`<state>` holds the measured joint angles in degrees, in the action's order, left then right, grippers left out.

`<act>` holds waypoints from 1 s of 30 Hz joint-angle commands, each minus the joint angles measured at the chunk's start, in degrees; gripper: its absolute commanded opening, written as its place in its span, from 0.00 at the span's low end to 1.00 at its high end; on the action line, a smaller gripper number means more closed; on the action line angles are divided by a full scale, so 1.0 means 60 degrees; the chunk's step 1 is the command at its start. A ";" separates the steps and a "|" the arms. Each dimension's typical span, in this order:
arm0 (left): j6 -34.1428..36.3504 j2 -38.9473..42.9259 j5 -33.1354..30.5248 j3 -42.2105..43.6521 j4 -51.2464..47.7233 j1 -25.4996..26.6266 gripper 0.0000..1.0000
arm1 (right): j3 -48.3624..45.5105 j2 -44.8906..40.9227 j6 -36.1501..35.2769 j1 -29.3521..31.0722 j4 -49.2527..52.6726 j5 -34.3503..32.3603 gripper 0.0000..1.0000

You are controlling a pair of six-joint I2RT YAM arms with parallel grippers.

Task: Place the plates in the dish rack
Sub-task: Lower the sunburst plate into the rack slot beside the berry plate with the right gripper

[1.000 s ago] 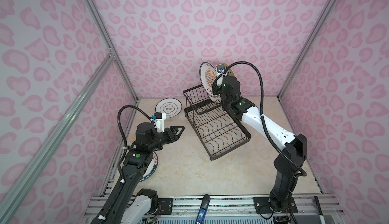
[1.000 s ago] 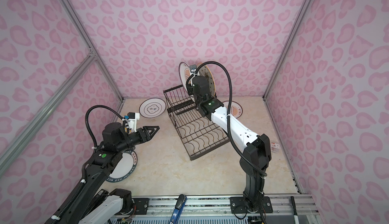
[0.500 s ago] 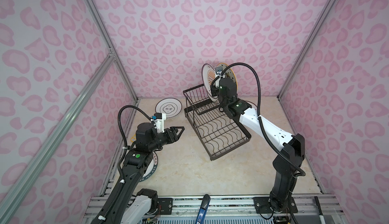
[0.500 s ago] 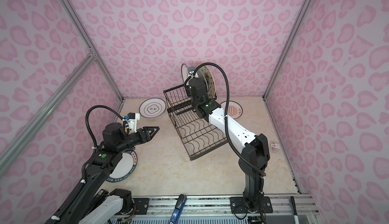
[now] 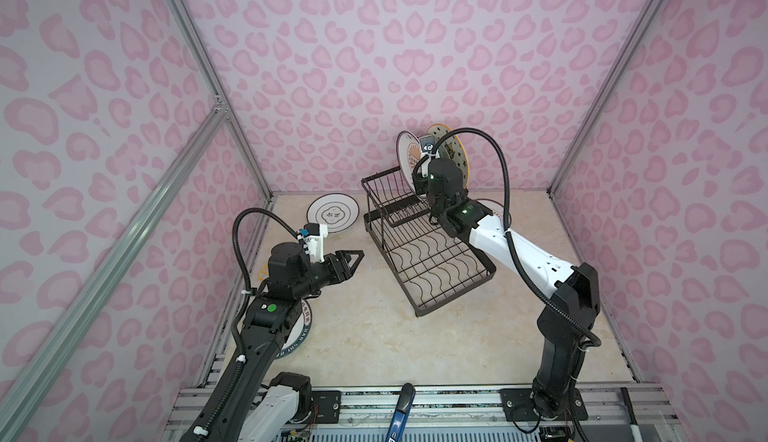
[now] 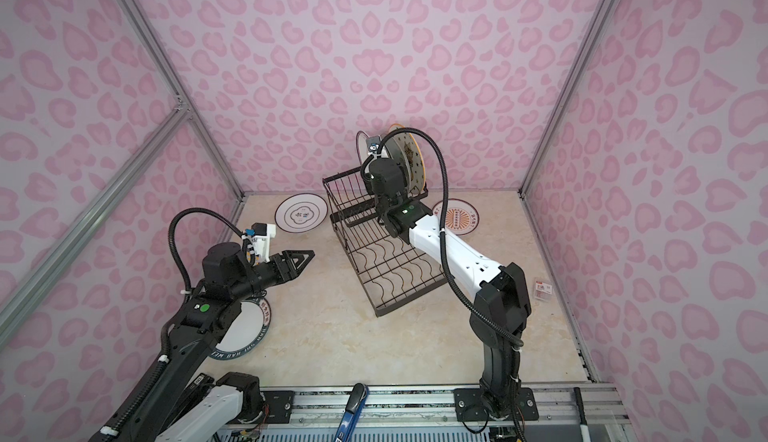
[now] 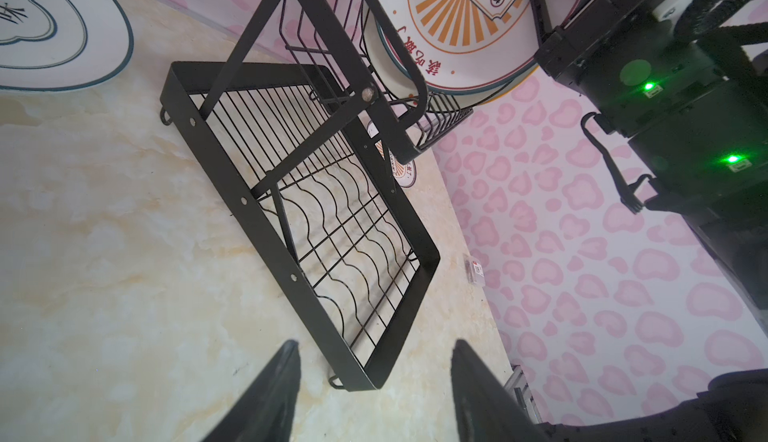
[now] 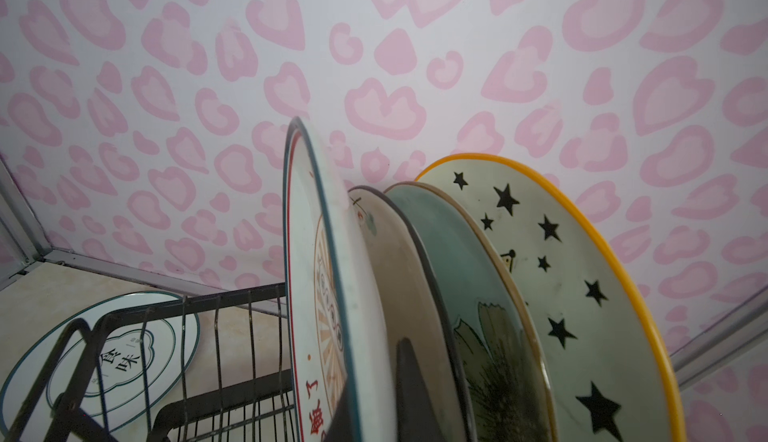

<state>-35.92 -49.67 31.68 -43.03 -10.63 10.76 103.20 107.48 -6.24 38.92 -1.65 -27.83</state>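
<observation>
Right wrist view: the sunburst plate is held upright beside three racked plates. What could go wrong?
1. The right gripper pinches the orange sunburst plate with a finger in the narrow gap beside the cream plate; pulling out could knock that neighbour.
2. If the plate is not seated in the raised basket, it may topple onto the lower tray once released.

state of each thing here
sunburst plate: upright in rack, gripped
cream plate: upright in rack
blue plate: upright in rack
starred plate: upright in rack
ringed plate: flat on table
second sunburst plate: flat on table
green-rimmed plate: flat on table
left gripper: open
right gripper: shut on sunburst plate
</observation>
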 commanded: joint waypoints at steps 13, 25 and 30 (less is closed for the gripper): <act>0.0259 -0.0027 -0.0139 -0.0074 -0.0006 0.0004 0.60 | -0.0421 0.0119 0.0146 0.0080 -0.0458 -0.0135 0.00; 0.0260 -0.0185 -0.0190 -0.0139 0.0005 -0.0007 0.61 | -0.0780 -0.0028 0.0151 0.0150 -0.0443 -0.0332 0.00; 0.0259 -0.0246 -0.0241 -0.0188 -0.0010 -0.0010 0.61 | -0.0735 -0.0070 0.0078 0.0158 -0.0399 -0.0406 0.17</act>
<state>-35.31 -50.96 30.79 -43.22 -10.72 10.74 98.78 107.55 -5.56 39.72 -3.11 -29.36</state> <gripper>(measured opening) 0.610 0.164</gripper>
